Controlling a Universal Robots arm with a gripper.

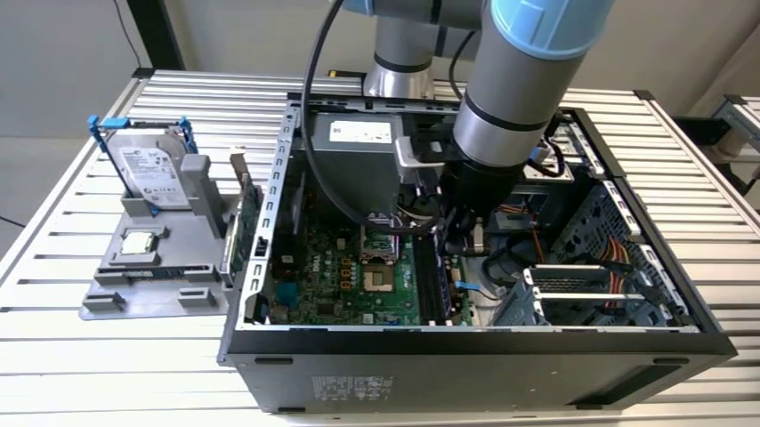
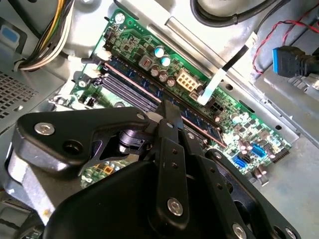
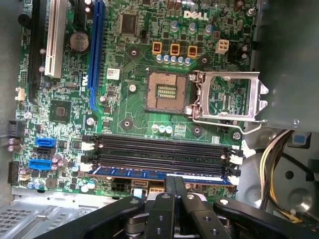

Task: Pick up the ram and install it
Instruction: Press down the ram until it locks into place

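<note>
The ram [image 3: 144, 172] is a blue-green stick lying in the memory slot closest to the gripper, next to the black memory slots [image 3: 159, 149] on the motherboard. In the second wrist view the ram [image 2: 199, 120] shows its row of dark chips, running along the slot. My gripper [image 3: 174, 181] has its black fingers drawn together, and their tips rest on the ram's top edge near its middle. In the second wrist view the gripper [image 2: 163, 112] shows the same contact. In the exterior view the gripper [image 1: 457, 249] reaches down inside the open computer case [image 1: 475, 342].
A silver hard drive in a blue frame [image 1: 155, 173] and a small CPU chip [image 1: 141, 240] sit on a grey holder [image 1: 101, 302] at the exterior view's left. The CPU socket [image 3: 167, 92] has its metal bracket [image 3: 229, 97] open. Cable bundles [image 3: 279, 149] lie beside the slots.
</note>
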